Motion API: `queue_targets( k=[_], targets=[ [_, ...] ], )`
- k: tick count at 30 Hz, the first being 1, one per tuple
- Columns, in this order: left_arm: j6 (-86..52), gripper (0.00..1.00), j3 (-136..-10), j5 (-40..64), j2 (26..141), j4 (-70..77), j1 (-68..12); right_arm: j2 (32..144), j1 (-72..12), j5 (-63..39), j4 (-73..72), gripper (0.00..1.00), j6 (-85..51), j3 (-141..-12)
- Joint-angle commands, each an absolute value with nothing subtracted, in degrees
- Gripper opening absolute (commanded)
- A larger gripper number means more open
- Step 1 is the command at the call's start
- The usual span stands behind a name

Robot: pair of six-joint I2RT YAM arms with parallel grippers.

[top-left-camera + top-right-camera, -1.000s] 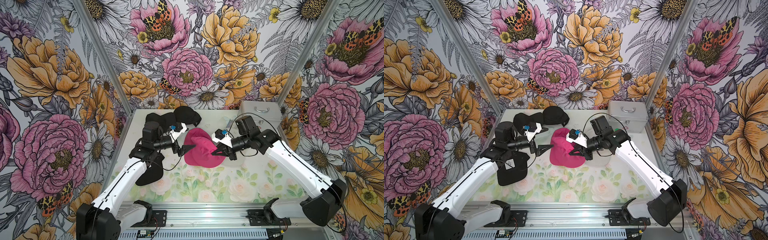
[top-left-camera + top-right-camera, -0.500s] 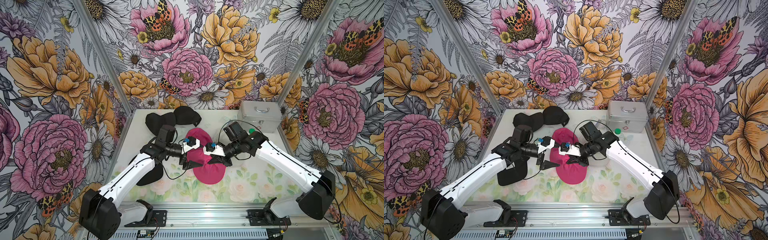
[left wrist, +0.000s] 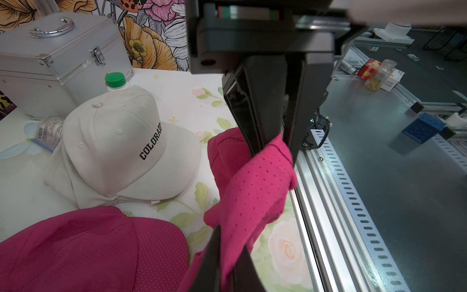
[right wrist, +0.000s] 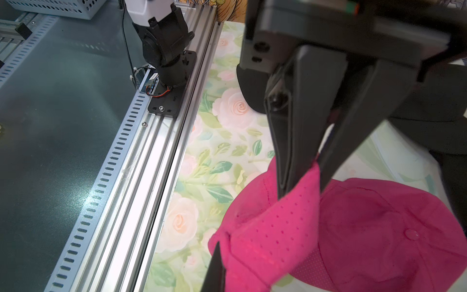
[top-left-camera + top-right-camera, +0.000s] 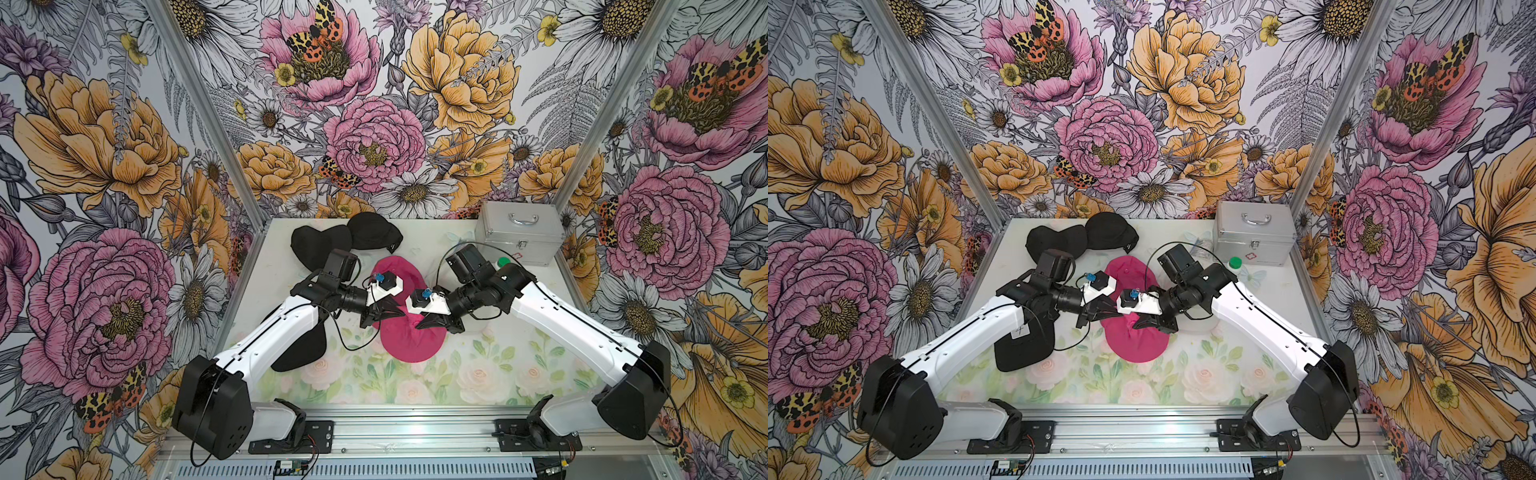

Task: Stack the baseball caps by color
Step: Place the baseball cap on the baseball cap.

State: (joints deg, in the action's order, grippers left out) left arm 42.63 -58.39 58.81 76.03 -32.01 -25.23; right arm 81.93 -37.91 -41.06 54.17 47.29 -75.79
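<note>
Midway across the desk (image 5: 478,374), toward its front, a pink cap (image 5: 409,343) is pinched tight on opposite sides by left fingers (image 3: 252,106) and right fingers (image 4: 290,126), both equally close. Just behind lies a second pink cap (image 5: 399,266), probably its stack.

Silver case (image 5: 517,239) far back, handle up; green-lidded bottle (image 5: 504,262) just beside it

Pink cap (image 3: 252,189) perforated matt cloth; case (image 3: 63,55) matt metal.
</note>
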Motion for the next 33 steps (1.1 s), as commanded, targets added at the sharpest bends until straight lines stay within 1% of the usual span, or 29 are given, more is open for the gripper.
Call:
queue_targets(
  k=[1,2,3,7,11,13,15,18,19,24,28,30,33],
  targets=[
    [43.29,0.00,-58.11,64.03,72.91,-32.43,-22.11,81.37,-38.14,-41.30,55.62,0.00,47.59,-75.42],
    [43.62,0.00,-57.78,64.80,72.20,-32.43,-21.56,81.42,-38.14,-41.67,55.65,0.00,47.45,-75.41],
    [44.00,0.00,-57.21,65.98,71.43,-32.43,-20.97,81.39,-38.13,-42.15,55.72,0.03,47.08,-75.36],
    [45.48,0.00,-55.62,69.48,68.64,-32.52,-19.01,81.21,-37.81,-43.55,56.27,0.18,46.54,-74.47],
    [46.13,0.00,-54.61,72.21,66.88,-32.53,-16.34,80.64,-36.58,-44.07,57.57,0.24,46.74,-73.46],
    [46.05,0.00,-54.49,72.14,66.47,-32.52,-15.61,80.21,-35.75,-43.95,57.57,0.25,46.65,-72.70],
    [45.73,0.00,-54.71,71.30,66.38,-32.52,-15.56,79.75,-35.21,-44.28,57.57,0.21,46.45,-72.28],
    [45.06,0.00,-54.59,69.56,66.34,-32.52,-15.02,78.11,-33.89,-46.37,58.10,0.04,46.93,-71.93],
    [45.00,0.00,-54.50,69.29,66.30,-32.52,-14.42,77.45,-33.17,-47.31,58.10,0.00,47.09,-71.73],
    [45.42,0.00,-54.34,70.79,66.39,-32.59,-13.08,75.09,-30.92,-49.91,58.10,0.00,48.14,-70.43],
    [45.27,0.00,-54.47,70.52,67.50,-32.64,-12.59,74.09,-27.81,-49.06,58.01,0.00,48.94,-68.53],
    [44.89,0.00,-55.22,70.88,68.48,-32.62,-12.87,75.70,-26.65,-49.06,57.94,0.00,48.79,-68.82],
    [43.97,0.00,-56.46,69.93,69.98,-32.61,-14.17,79.37,-26.63,-51.95,58.01,0.00,47.61,-71.67]
  ],
)
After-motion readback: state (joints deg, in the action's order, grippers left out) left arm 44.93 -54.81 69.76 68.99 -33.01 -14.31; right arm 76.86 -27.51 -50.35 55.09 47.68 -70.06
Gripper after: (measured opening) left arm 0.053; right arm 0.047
